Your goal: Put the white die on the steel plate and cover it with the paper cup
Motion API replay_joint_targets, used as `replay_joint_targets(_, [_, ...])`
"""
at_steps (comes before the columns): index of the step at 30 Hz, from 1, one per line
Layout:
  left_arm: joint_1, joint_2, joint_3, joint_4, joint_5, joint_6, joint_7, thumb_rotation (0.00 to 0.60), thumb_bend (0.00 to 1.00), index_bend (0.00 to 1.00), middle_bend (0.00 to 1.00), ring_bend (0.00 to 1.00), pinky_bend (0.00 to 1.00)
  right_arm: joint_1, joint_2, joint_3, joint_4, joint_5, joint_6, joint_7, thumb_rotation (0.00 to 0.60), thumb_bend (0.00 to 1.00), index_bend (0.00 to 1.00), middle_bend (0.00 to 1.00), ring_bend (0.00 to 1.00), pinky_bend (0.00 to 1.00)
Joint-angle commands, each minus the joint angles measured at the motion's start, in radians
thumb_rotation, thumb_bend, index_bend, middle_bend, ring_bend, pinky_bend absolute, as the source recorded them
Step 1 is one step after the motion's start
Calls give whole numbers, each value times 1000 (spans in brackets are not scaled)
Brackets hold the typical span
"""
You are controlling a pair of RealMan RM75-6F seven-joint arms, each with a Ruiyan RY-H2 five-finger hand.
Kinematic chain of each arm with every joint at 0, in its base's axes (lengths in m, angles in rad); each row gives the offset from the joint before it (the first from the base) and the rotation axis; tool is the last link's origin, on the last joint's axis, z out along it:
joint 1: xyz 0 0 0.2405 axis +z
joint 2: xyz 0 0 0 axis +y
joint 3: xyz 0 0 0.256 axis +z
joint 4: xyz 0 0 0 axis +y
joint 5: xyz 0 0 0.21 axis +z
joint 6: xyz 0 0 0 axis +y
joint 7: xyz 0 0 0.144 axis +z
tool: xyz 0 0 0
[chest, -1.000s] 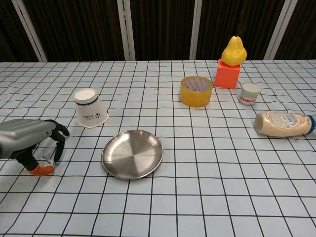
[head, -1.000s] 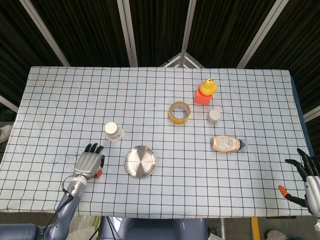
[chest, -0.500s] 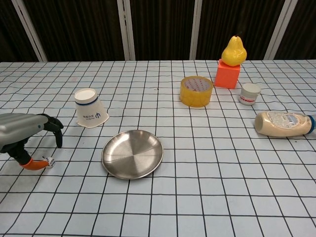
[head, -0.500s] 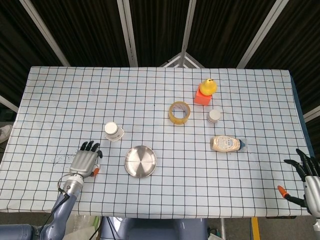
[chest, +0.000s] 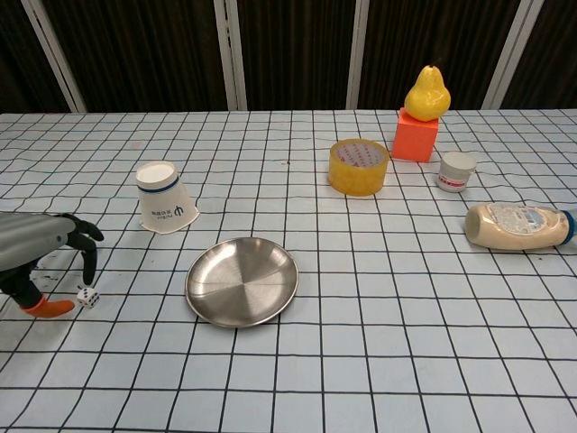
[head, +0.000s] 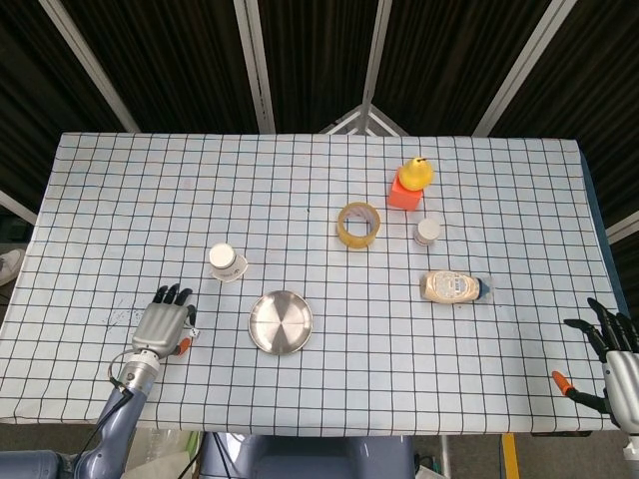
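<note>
1. From the head view, your left hand (head: 165, 324) is hovering low over the checked table (head: 319, 200) near its front left edge, fingers pointing away from you and loosely spread, holding nothing. The white die is too small to make out here; only an orange thumb tip is showing at the hand's right side.
2. The paper cup (head: 226, 261) is lying just beyond that hand and to its right, and the steel plate (head: 281, 321) is sitting further right, level with the hand and apart from it.
3. Your right hand (head: 611, 357) is waiting at the front right corner, fingers spread and empty, well apart from everything.
4. From the chest view, your left hand (chest: 41, 253) is arching over the cloth with fingers curled downward and gripping nothing. The white die (chest: 87, 296) is resting on the table just beside the dark fingertips (chest: 89, 269), under their reach, beside the orange thumb tip; whether that tip touches it I cannot tell.
5. The steel plate (chest: 242, 281) is lying to the die's right, empty, and the paper cup (chest: 164, 198) is tilted mouth-down beyond the hand.
</note>
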Motion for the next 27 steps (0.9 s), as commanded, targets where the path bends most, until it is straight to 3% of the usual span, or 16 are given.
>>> replay_joint_targets(1, [-2, -2, -1, -1, 3, 0, 1, 600, 436, 445, 92, 0, 0, 0, 1, 0, 0, 1, -1, 0, 600, 234, 256, 51, 86, 0])
replay_joint_targets(27, [-9, -22, -5, 17, 2, -13, -3, 600, 437, 453, 92, 0, 0, 0, 5, 0, -2, 7, -3, 6, 600, 235, 256, 51, 86, 0])
